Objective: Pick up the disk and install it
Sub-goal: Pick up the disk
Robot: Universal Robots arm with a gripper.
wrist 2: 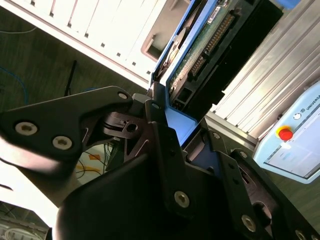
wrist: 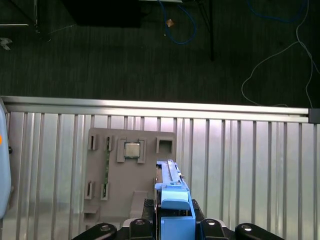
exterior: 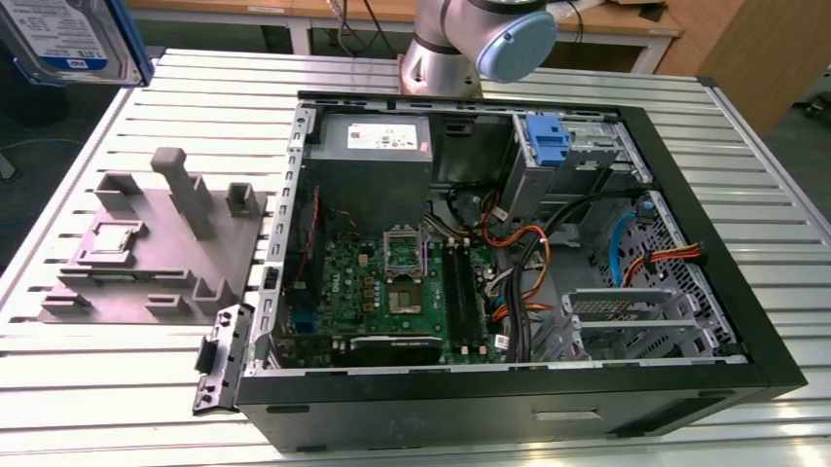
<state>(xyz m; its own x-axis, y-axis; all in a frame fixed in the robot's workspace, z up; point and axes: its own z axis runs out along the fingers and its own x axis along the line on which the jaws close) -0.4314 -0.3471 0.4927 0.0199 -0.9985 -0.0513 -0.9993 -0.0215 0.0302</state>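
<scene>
Hand (wrist: 175, 227) clamps disk (wrist: 172, 195) by blue carrier end, edge-on, high over tabletop (wrist: 240, 165). Judged: leaves body free for computer case (exterior: 454, 409).

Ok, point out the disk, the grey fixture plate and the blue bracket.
the disk (exterior: 60, 35), exterior view, on its white-and-blue label.
grey fixture plate (exterior: 147, 255), exterior view, on its flat base.
blue bracket (exterior: 551, 146), exterior view, on its upright front.

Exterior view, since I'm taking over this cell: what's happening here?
The robot arm's claw is shut on the flat grey metal hard drive in its blue plastic carrier, holding it in the air above the grey fixture plate on the slatted metal table. The open black computer case sits beside the plate; the drive is not yet installed in it.
</scene>
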